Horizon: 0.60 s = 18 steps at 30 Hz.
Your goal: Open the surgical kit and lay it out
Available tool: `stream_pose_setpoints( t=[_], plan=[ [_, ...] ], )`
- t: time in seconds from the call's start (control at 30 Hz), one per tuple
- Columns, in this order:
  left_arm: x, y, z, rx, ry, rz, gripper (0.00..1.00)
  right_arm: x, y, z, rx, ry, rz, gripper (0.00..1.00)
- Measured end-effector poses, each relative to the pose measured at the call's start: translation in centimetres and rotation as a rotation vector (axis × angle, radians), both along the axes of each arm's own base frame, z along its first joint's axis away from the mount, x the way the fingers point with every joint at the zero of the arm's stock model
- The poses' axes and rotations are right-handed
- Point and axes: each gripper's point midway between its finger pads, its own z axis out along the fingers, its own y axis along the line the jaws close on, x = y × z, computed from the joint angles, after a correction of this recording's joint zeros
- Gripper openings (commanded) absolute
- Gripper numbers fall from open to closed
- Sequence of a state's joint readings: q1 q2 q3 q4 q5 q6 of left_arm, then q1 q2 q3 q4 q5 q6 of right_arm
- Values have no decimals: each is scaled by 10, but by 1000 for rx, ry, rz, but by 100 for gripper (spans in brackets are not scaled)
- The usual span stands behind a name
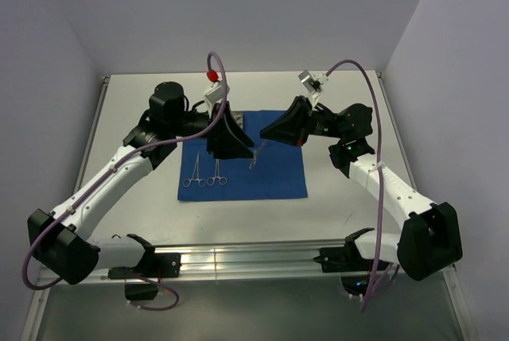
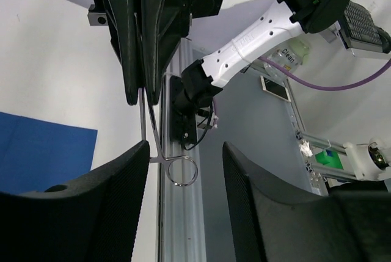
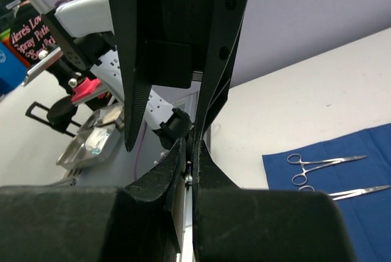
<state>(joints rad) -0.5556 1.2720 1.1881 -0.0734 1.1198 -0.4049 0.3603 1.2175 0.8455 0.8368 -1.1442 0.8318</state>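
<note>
**benchwatcher:** so what's the layout at this point?

**yam_fan:** Biggest first. The white bench (image 1: 318, 214) has the royal-blue cloth wrap (image 1: 270, 178) spread flat on it, directly under both tools. The two tools point at each other over the far half of the cloth, tips close together.

**benchwatcher:** either of them got hold of anything?

**yam_fan:** The right tool (image 3: 189, 146) is pinched almost closed on a slim steel ring-handled clamp (image 2: 142, 121). The clamp hangs from its tips above the cloth. The left tool (image 2: 186, 146) is spread wide and grips nothing. The clamp's ring handle sits in the gap between its fingers, with the shaft right by one fingertip. Touching or not, I can't tell.

**benchwatcher:** and the rest of the kit?

**yam_fan:** Two more steel ring-handled clamps lie side by side, flat on the cloth, on the near side of the left tool: the outer clamp (image 1: 193, 172) and the inner clamp (image 1: 216, 172). From the right wrist camera there's also a shallow rectangular steel tray (image 3: 82, 146) beyond the left tool, off to one side. There's something pale in it, too blurry to name, and I can't tell what it rests on.
</note>
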Motion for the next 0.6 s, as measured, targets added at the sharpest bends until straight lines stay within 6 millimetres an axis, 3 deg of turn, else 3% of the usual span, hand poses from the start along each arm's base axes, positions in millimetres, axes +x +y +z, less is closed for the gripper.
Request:
stream_pose_setpoints(
  t=[0.13, 0.6],
  plan=[
    [-2, -1, 4, -10, -22, 12, 50, -9, 3, 3, 0, -29, 24, 0],
    [-1, -8, -10, 48, 15, 51, 42, -21, 9, 5, -2, -40, 70, 0]
  ],
)
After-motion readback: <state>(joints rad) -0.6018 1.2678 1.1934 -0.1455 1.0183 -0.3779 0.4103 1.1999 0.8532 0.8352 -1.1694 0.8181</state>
